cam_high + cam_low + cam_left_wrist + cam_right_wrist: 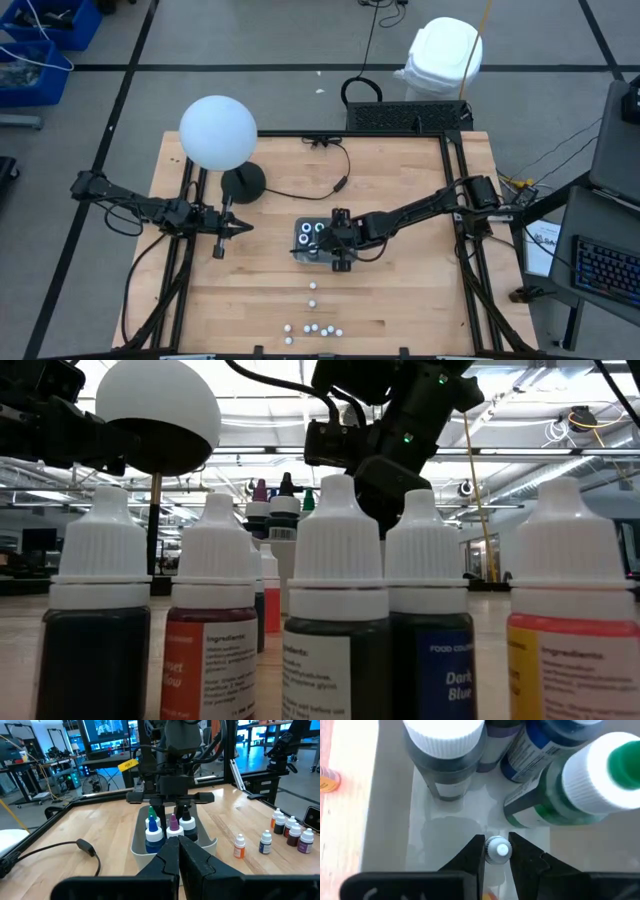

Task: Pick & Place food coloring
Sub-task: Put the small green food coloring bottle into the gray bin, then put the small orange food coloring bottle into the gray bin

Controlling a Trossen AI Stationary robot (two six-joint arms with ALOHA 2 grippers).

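I see a pale wood table (400, 290) with black frame rails. Tray (140, 845) reads clear grey. Bottles inside it (172, 827): white collars with green, blue, purple and black tips. Loose bottles (335, 610) up close: white ribbed caps over black, orange-red, dark blue and yellow bodies, white labels. Both arms are black. Lamp globe (218, 131) is white on a black base.

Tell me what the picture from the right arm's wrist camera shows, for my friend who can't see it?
The right gripper is part open around a tiny white-capped bottle, which stands on the floor of a clear grey tray. Bigger bottles already stand in the tray: a green-tipped one, a blue one and a dark one with a white cap.
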